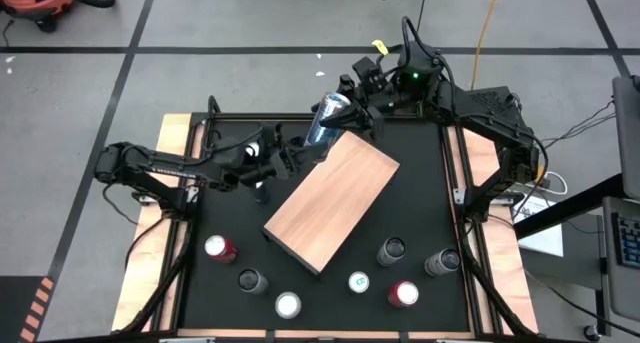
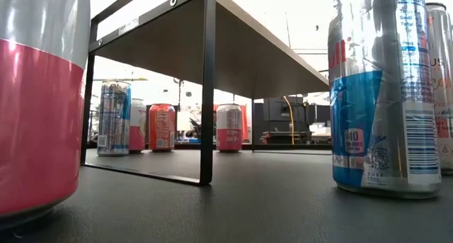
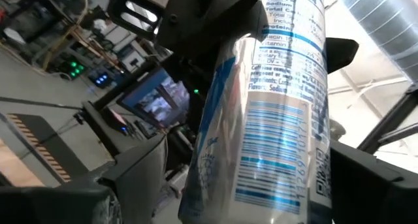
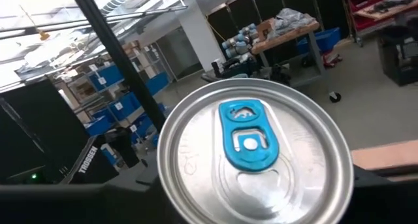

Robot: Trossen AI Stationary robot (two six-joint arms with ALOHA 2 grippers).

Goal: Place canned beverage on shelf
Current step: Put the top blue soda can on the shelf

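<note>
A tall silver-and-blue can point(image 1: 325, 120) hangs tilted in the air over the far left edge of the shelf point(image 1: 335, 198), a tan wooden board on a black frame point(image 2: 207, 94). My right gripper point(image 1: 350, 101) comes in from the table's far right and is shut on the can; its wrist view shows the can's top with a blue tab point(image 4: 247, 136). My left gripper point(image 1: 293, 156) reaches in from the left and is open. Its fingers point(image 3: 130, 175) stand on either side of the can's lower part point(image 3: 274, 152), with a gap showing. My right gripper pinches the can's side wall at its top end point(image 4: 163, 185) between its two fingers. The fingers come roughly level from the table's far right and lie along the can, whose top faces the wrist. The can is lifted clear and tilted, its bottom end toward my left gripper.
Several cans stand near the table's front edge, among them a red one point(image 1: 220, 248), a white-topped one point(image 1: 288, 305) and another red one point(image 1: 403, 294). In the low view two of them loom close point(image 2: 386, 94) point(image 2: 39, 101). The shelf lies slantwise across the table's middle.
</note>
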